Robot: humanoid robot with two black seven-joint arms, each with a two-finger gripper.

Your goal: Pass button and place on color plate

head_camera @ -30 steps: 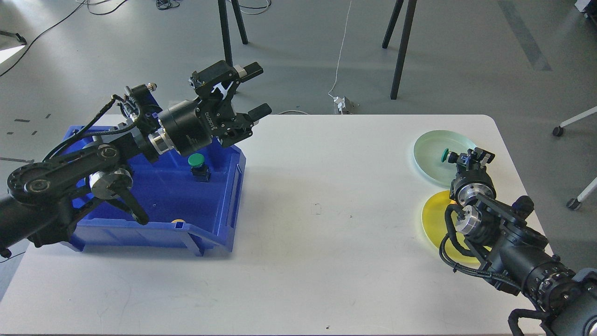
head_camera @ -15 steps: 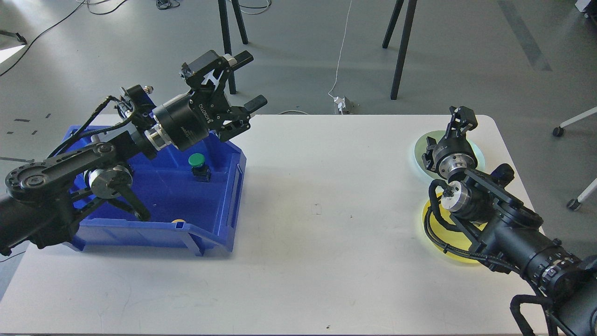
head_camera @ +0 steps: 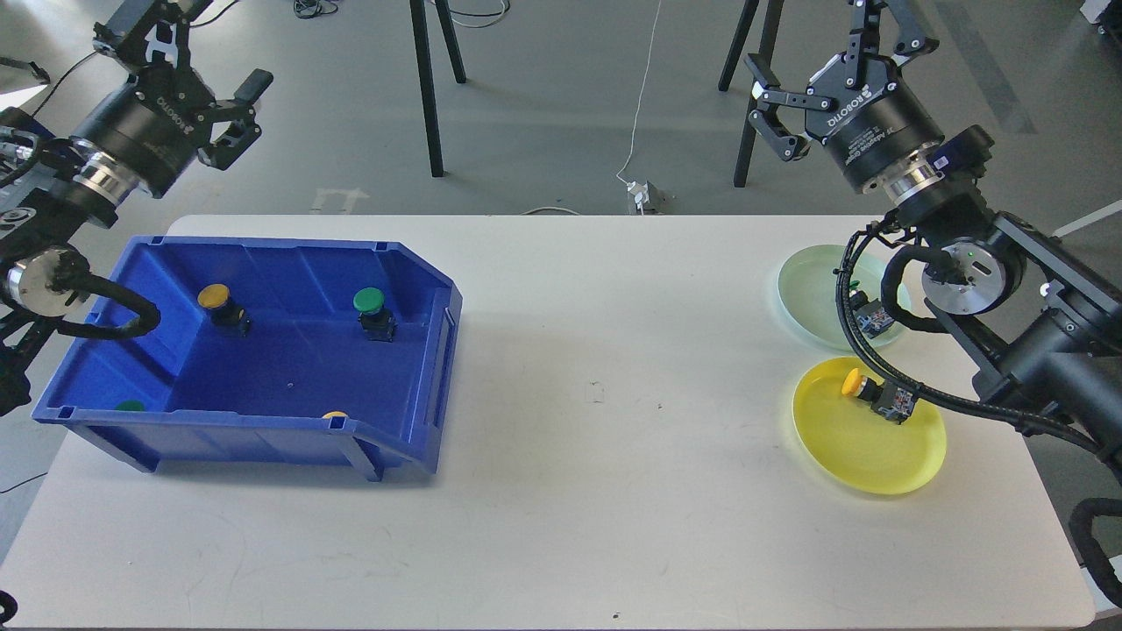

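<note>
A blue bin [head_camera: 434, 368] on the table's left holds a yellow button [head_camera: 216, 300], a green button [head_camera: 370, 305], and two more at its near wall, one green [head_camera: 130, 406] and one yellow [head_camera: 334, 414], both mostly hidden. A pale green plate [head_camera: 811, 289] at the right holds a button [head_camera: 868, 317] partly hidden by my arm's cable. A yellow plate [head_camera: 868, 451] holds a yellow button [head_camera: 869, 389]. My left gripper [head_camera: 210, 48] is open and empty, high above the bin's far left. My right gripper [head_camera: 828, 48] is open and empty, high above the green plate.
The white table [head_camera: 614, 394] runs between the bin and the plates. Black stand legs [head_camera: 425, 79] and cables are on the floor behind the table. My right arm's links [head_camera: 1043, 333] hang over the table's right edge beside the plates.
Both arms have lifted up and back from the table. The left left the bin for the upper left. The right rose from the green plate, leaving a button there.
</note>
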